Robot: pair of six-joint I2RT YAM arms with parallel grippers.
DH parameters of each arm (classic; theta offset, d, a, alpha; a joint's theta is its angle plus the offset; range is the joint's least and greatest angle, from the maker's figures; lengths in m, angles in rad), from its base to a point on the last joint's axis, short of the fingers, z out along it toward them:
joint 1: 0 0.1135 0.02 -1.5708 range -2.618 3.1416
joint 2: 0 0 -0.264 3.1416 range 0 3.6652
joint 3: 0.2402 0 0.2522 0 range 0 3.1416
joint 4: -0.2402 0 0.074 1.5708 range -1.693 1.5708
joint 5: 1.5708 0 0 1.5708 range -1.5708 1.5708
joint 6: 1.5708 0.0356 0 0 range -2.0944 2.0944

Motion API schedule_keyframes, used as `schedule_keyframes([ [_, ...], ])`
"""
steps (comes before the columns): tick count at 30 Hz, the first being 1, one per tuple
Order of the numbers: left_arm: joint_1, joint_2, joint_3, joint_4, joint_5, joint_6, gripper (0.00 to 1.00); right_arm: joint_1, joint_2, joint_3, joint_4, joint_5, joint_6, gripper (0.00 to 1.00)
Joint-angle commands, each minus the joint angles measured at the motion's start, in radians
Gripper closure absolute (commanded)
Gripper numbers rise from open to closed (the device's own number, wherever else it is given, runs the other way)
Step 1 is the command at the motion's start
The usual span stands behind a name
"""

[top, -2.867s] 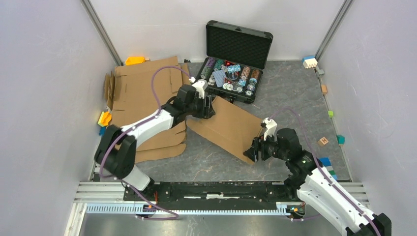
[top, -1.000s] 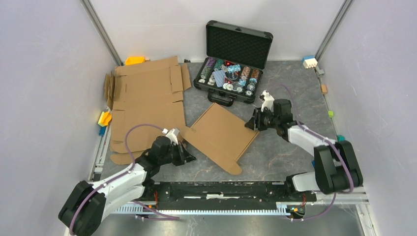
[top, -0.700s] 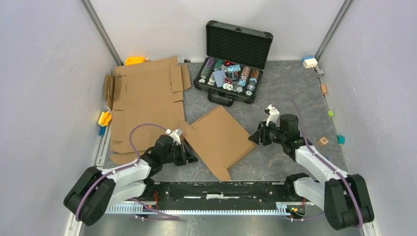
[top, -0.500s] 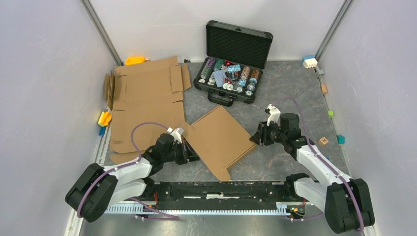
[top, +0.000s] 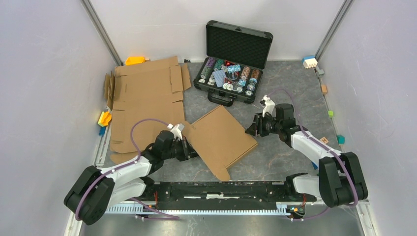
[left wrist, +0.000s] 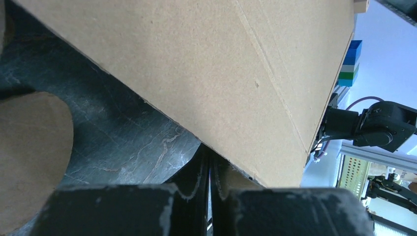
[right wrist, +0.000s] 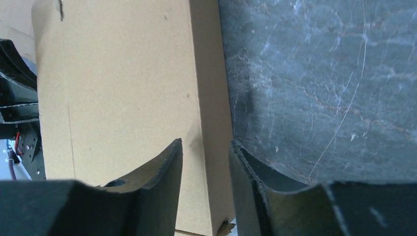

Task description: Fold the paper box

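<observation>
The box (top: 219, 137) lies folded flat on the grey table (top: 295, 88), in the middle between the two arms and turned so that one corner points to the near edge. The black case (top: 231, 59) stands open behind it, and a pile of flat cardboard sheets (top: 147, 98) lies to its left. The left pincer (top: 191, 150) is at the left edge of the box, low over the table. In the left wrist view its fingers (left wrist: 199, 172) are pressed together with only a hairline between them. They meet the box just under its near edge, with their tips beneath the cardboard, and pinch nothing. That edge is a little raised, with shadow on the table below it. The right pincer (top: 250, 130) is at the opposite side, at the far right edge of the box, near its right corner. In the right wrist view its fingers (right wrist: 164, 182) stand about half apart. The narrow strip along the box edge shows in the gap between them. They hold nothing, and I cannot tell if they touch the cardboard.
</observation>
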Motion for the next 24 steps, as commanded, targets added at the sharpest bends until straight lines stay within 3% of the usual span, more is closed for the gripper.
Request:
schedule_keyframes([
  [1, -0.004, -0.018, 0.013, -0.007, -0.008, 0.03, 0.94, -0.02, 0.014, -0.049, 0.085, 0.027, 0.026, 0.6],
  [3, -0.004, -0.018, 0.013, -0.007, -0.008, 0.03, 0.94, -0.044, 0.039, -0.072, 0.114, 0.017, 0.032, 0.68],
  [6, -0.004, -0.015, 0.011, -0.007, -0.013, 0.035, 0.94, -0.066, 0.075, -0.095, 0.13, -0.01, 0.016, 0.73],
  [19, -0.004, 0.042, -0.002, 0.053, -0.01, 0.025, 0.94, -0.132, 0.132, -0.161, 0.182, 0.012, -0.004, 0.75],
  [24, -0.004, 0.117, -0.002, 0.162, -0.006, 0.004, 0.94, -0.132, 0.144, -0.171, 0.201, -0.017, -0.001, 0.75],
])
